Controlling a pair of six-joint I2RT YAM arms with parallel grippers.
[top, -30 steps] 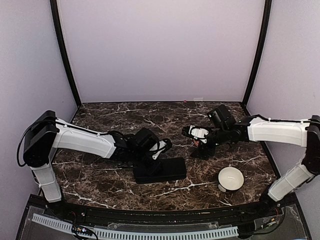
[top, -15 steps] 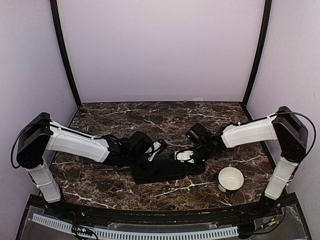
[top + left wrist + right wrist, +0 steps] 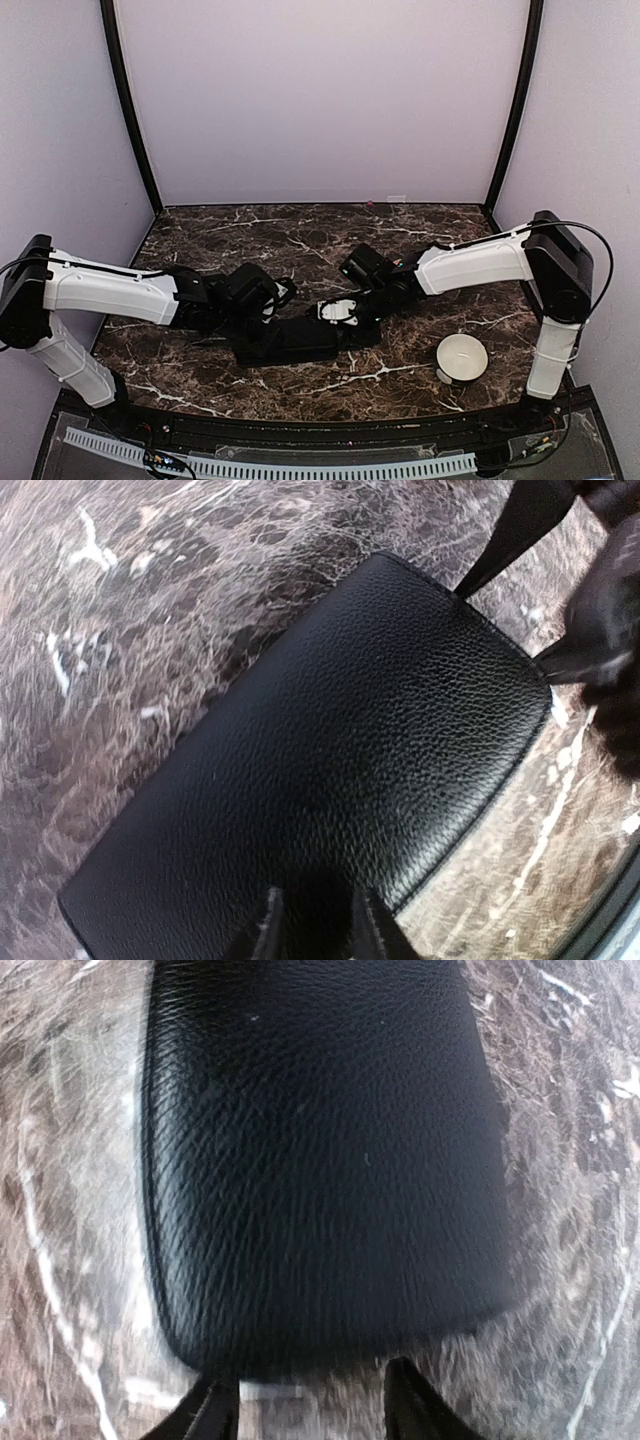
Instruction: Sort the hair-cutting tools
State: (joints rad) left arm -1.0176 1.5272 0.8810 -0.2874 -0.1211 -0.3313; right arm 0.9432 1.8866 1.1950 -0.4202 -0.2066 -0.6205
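- The hair-cutting tools cannot be made out in any view, so where they lie cannot be told.
- A flat black case of pebbled leather lies on the table, its long side running left to right, nearer the front edge than the back.
- The left gripper sits low over the case's left end. Its fingertips are parted by a narrow gap, with only dark leather showing between them, and it visibly holds nothing.
- The right gripper is at the case's right end with its jaws about half apart. Its tips are just at the rounded end edge, with veined marble between them and nothing held.
- From overhead, both arms reach inward and meet at the case, one at each end.
- A white bowl stands to the right of the case, apart from it and near the front edge.
- The table is dark brown marble with white veins.
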